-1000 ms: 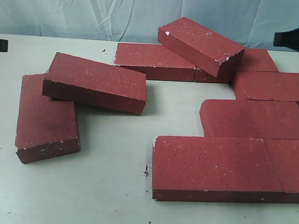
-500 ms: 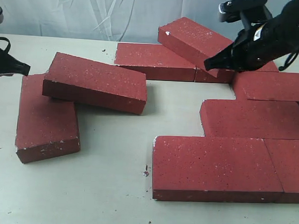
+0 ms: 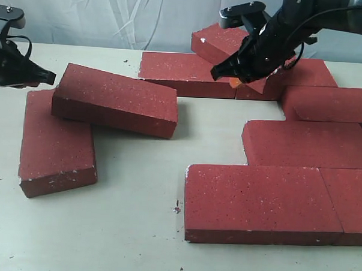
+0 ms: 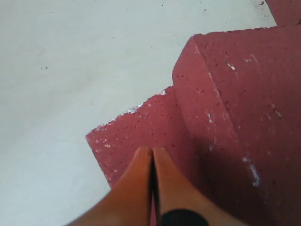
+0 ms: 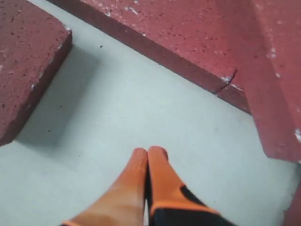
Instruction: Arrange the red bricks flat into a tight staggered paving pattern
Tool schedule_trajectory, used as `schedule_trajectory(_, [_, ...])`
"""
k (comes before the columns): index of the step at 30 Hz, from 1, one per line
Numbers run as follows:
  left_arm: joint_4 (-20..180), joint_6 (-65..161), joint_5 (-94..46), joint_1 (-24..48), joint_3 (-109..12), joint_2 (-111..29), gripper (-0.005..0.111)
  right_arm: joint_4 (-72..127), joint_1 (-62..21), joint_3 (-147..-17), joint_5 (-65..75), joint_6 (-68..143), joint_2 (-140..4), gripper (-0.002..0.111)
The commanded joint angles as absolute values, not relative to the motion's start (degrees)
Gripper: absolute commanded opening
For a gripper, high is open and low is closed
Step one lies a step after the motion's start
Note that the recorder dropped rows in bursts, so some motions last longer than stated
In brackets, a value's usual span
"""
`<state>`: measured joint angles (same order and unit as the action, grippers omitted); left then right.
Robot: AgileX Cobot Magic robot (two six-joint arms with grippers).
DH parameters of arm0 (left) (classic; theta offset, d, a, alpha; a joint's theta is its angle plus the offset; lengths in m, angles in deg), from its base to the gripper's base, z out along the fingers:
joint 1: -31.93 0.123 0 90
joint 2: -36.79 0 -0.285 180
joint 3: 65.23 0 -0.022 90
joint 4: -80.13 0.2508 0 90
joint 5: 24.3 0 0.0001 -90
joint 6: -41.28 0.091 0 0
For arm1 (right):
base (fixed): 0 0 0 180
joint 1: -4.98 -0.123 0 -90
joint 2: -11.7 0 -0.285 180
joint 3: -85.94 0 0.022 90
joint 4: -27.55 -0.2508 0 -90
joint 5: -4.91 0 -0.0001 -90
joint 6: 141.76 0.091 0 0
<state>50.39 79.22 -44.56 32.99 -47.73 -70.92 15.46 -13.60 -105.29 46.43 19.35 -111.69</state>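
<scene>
Right claw (image 3: 231,81) further left, pinched together, beside tilted red brick (image 3: 207,43)

The red bricks (image 3: 259,199) look rough, grainy and matt. The surface (image 3: 135,229) is pale, smooth and matt. The left end effector (image 4: 151,150) and right end effector (image 5: 148,151) look like smooth black plastic with orange fingertips.

— How is the left gripper (image 3: 48,77) set?
— Low at the left edge, pointing right. Its orange fingers (image 4: 134,181) lie pressed together with no gap between them.
— And the other one?
— The right arm (image 3: 312,15) slants down from the upper right. The right gripper (image 3: 223,74) points down and leftward, and its fingertips (image 5: 162,162) are closed tight too.
</scene>
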Motion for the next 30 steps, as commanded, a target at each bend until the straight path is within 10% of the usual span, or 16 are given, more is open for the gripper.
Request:
schedule_trajectory(1, [48.7,81.8,-46.5,32.9,-49.3,-72.9,0.000,14.0,-14.7,-111.0,50.5,17.4,-116.4,-0.001])
schedule_trajectory(30, [30.6,97.9,-49.1,32.9,-51.4,-76.6,0.000,7.3,-17.7,-127.9,52.3,15.4,-135.6,-0.001])
